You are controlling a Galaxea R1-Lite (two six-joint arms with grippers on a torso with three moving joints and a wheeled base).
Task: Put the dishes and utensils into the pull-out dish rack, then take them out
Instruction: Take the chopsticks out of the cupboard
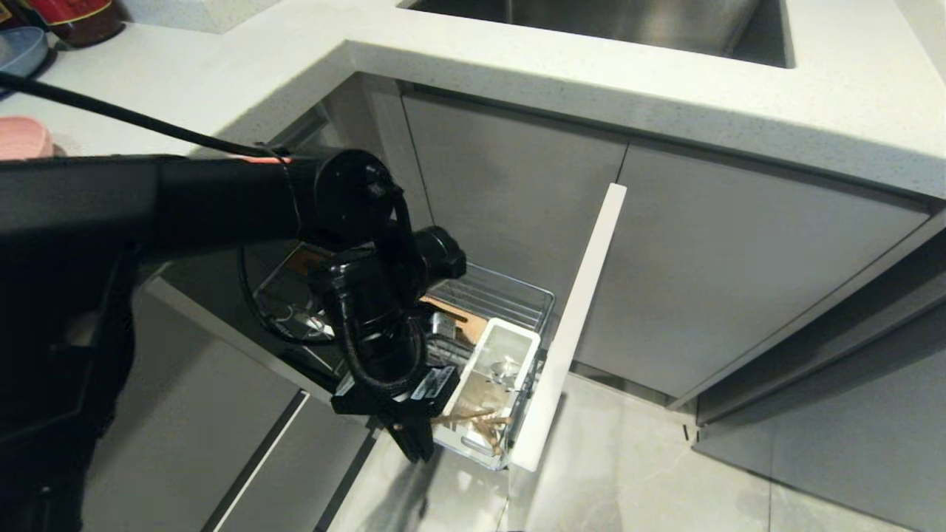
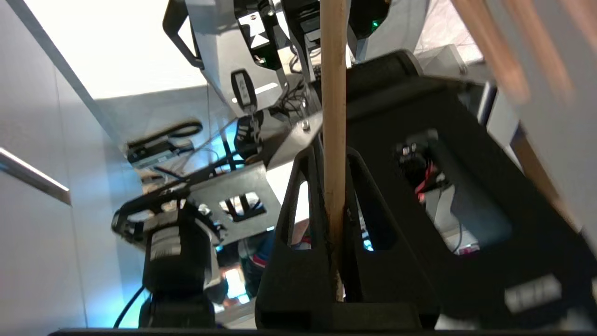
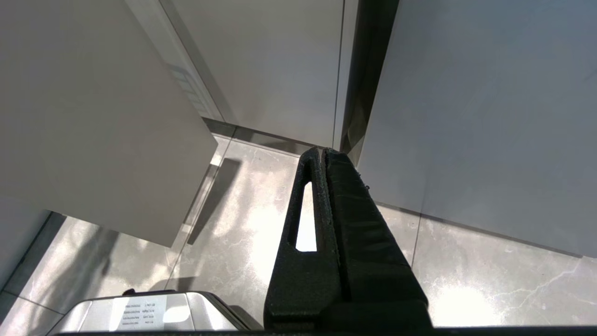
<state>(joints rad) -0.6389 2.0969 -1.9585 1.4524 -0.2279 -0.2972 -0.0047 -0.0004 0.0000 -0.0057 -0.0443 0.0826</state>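
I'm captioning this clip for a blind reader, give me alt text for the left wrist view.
The left gripper is shut on a light wooden chopstick that runs straight up between its black fingers. Behind it, out of focus, are the robot's own base and a pale cabinet panel.

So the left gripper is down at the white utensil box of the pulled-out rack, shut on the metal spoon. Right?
Not quite. The left gripper is at the white utensil box of the pulled-out rack and shut, but on a wooden chopstick, not the spoon. The left wrist view shows the light wooden stick clamped between its fingers.
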